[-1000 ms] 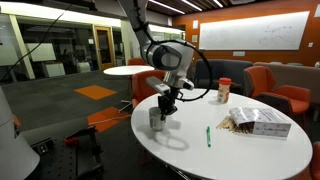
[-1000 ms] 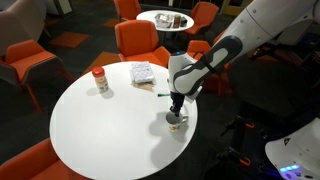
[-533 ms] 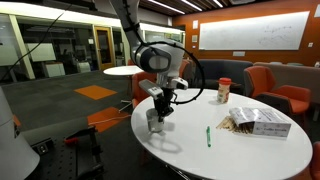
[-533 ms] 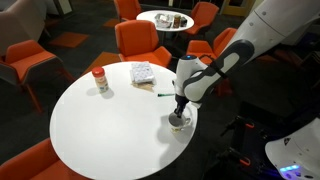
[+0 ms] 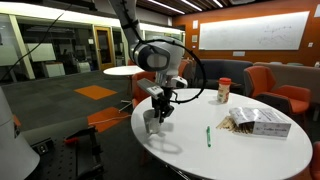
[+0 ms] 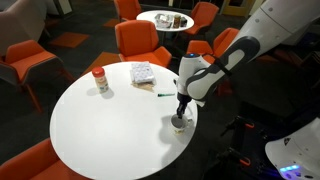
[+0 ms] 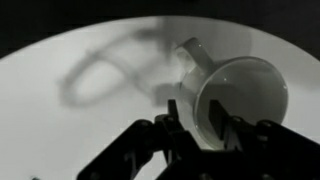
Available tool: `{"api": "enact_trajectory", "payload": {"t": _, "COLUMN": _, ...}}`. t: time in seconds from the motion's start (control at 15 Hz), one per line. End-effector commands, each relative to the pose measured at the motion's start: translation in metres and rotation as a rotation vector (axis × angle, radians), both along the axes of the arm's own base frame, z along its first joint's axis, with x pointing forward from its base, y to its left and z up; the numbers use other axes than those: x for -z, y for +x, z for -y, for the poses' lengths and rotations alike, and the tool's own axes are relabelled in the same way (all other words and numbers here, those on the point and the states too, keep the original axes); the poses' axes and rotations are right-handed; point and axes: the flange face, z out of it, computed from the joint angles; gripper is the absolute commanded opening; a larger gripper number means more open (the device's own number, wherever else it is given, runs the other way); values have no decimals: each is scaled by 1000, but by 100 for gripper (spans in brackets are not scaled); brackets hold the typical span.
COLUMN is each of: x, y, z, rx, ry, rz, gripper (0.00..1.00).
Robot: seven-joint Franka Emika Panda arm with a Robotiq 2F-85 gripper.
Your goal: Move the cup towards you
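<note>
The cup [image 5: 151, 121] is a small light grey mug near the edge of the round white table [image 5: 215, 150]. It also shows in an exterior view [image 6: 179, 122] and fills part of the wrist view [image 7: 238, 92], handle pointing away. My gripper [image 5: 157, 110] reaches down from above and is opening at the cup's rim, one finger inside and one outside, as the wrist view [image 7: 196, 122] shows. In an exterior view the gripper [image 6: 181, 110] sits right over the cup.
A red-lidded jar [image 5: 224, 91] [image 6: 100, 81] stands at the far side of the table. A green pen [image 5: 208, 136] [image 6: 163, 94] and a packet [image 5: 258, 122] [image 6: 143, 72] lie near it. Orange chairs [image 6: 143, 42] surround the table.
The gripper and the cup have shifted slightly toward the table's edge over the last second.
</note>
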Motion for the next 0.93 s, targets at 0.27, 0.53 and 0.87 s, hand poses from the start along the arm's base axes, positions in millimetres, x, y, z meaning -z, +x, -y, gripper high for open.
{"api": "enact_trajectory", "payload": {"t": 0.27, "x": -79, "y": -7, "z": 3, "rx": -39, "ry": -6, "rz": -117, "gripper": 99}}
{"api": "enact_trajectory", "payload": {"t": 0.53, "x": -141, "y": 2, "z": 12, "rx": -65, "ry": -39, "rz": -85, "gripper": 100}}
{"api": "enact_trajectory", "payload": {"t": 0.87, "x": -176, "y": 6, "z": 12, "rx": -125, "ry": -84, "rz": -45, "gripper": 100}}
